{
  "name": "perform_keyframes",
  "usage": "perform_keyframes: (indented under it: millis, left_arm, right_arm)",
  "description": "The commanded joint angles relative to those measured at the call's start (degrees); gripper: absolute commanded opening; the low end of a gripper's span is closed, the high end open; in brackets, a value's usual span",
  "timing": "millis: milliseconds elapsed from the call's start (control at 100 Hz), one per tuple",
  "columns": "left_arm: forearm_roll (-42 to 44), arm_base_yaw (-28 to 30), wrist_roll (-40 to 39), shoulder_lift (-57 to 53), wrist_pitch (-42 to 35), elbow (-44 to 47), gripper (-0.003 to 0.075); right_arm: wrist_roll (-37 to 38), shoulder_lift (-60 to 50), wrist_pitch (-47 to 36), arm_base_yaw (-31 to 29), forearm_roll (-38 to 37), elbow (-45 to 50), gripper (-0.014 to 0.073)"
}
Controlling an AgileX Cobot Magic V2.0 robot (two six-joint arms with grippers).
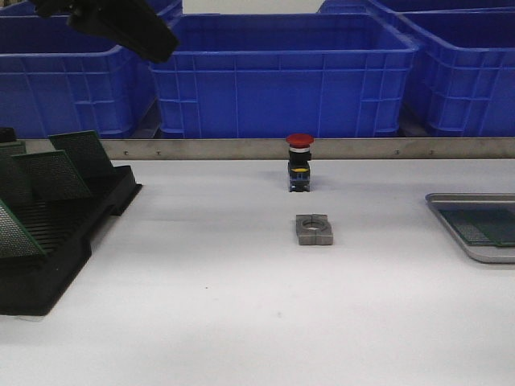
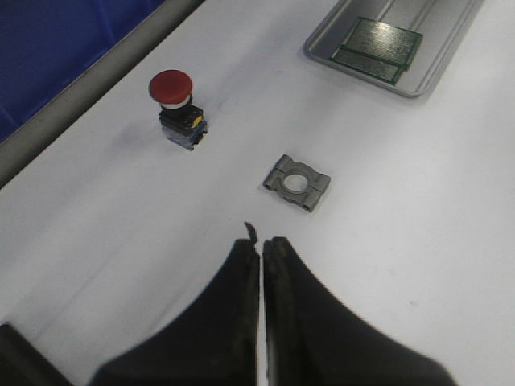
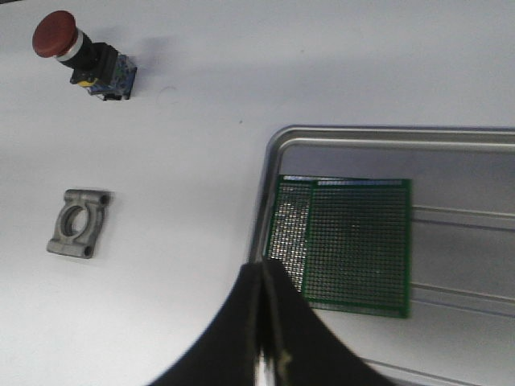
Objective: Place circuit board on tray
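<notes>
Two green circuit boards (image 3: pixel 342 245) lie flat in the tray (image 3: pixel 386 138) — overlapping. Both end effectors, left (image 2: pixel 261 251) and right (image 3: pixel 264 273), are pinched closed and hold nothing. More boards wait in the black rack (image 1: pixel 56 221) — a careless grab could knock them over.

You are looking at an industrial workshop or assembly station: big blue plastic crates (image 1: pixel 282 76) stand behind a white surface (image 1: pixel 241 305), a black slotted rack (image 1: pixel 56 233) holds green circuit boards (image 1: pixel 48 173), and a red push-button switch (image 1: pixel 299 161) stands near a metal bracket (image 1: pixel 314 229).
</notes>
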Motion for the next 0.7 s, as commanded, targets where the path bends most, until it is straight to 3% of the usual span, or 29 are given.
perform_keyframes:
  millis: [0, 300, 690]
  left_arm:
    - [-2.62, 1.05, -4.55, -2.81, -2.99, -1.48, -0.0020]
    - [-2.45, 1.77, -15.66, -9.15, -20.00, 4.32, -0.0020]
    - [-3.81, 1.77, -19.69, -25.02, -40.65, 20.75, -0.0020]
  right_arm:
    - [-1.34, -5.40, -5.09, -0.19, 2.25, 1.43, -0.0060]
    - [-1.94, -18.40, -21.29, 3.20, 2.19, 8.42, -0.0060]
    - [-5.86, -28.34, -28.09, 16.54, 1.77, 11.72, -0.0060]
